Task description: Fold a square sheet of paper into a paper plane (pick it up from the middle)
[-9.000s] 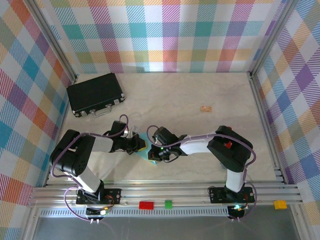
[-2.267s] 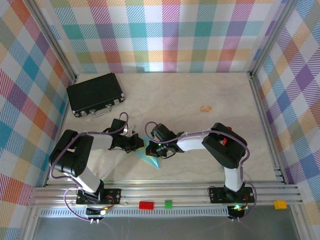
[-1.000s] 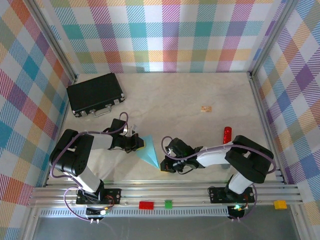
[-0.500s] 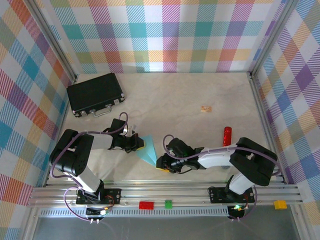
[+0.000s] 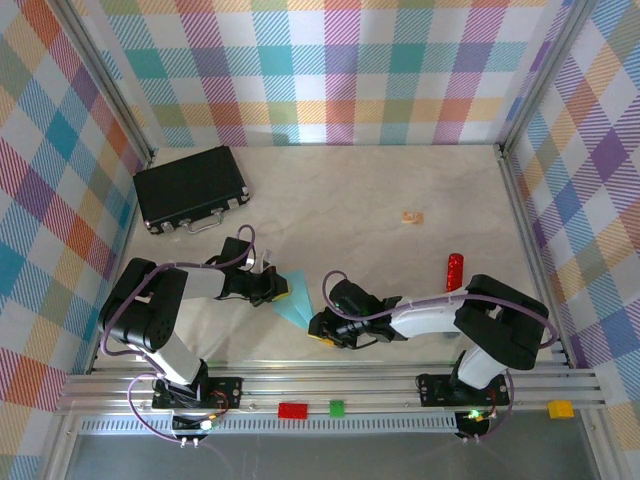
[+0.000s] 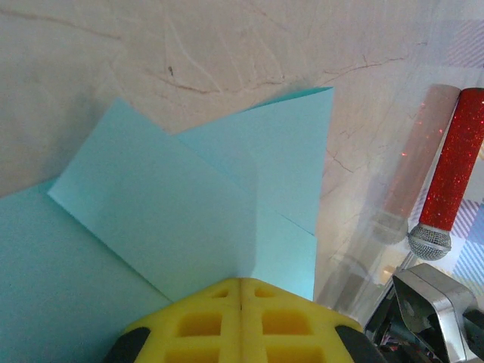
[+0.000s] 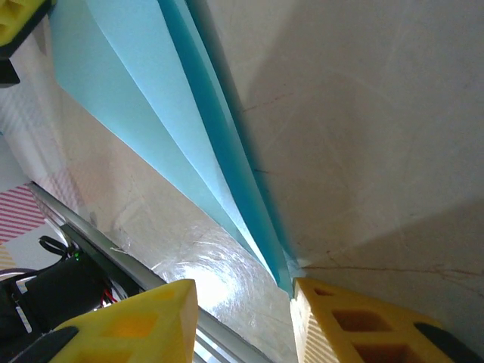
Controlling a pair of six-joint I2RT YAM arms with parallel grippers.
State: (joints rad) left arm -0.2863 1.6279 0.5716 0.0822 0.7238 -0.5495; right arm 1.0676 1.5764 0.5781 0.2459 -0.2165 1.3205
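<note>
Plane (image 5: 297, 303) lies lower centre of top view. Left claw (image 5: 281, 288) closed, tips resting on plane's wide end. Right claw (image 7: 242, 318) part open, holding nothing, straddling plane's point.

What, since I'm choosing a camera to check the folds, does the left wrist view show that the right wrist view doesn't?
Left wrist, not right wrist: the red toy microphone lying on the table, and the blue paper with its overlapping flaps seen face-on. Right wrist, not left wrist: the right pincer, its yellow fingers apart, with the paper's stacked edges running down to a point beside one finger. Both: the blue paper, the pale table, and the left pincer shut on the paper.
</note>
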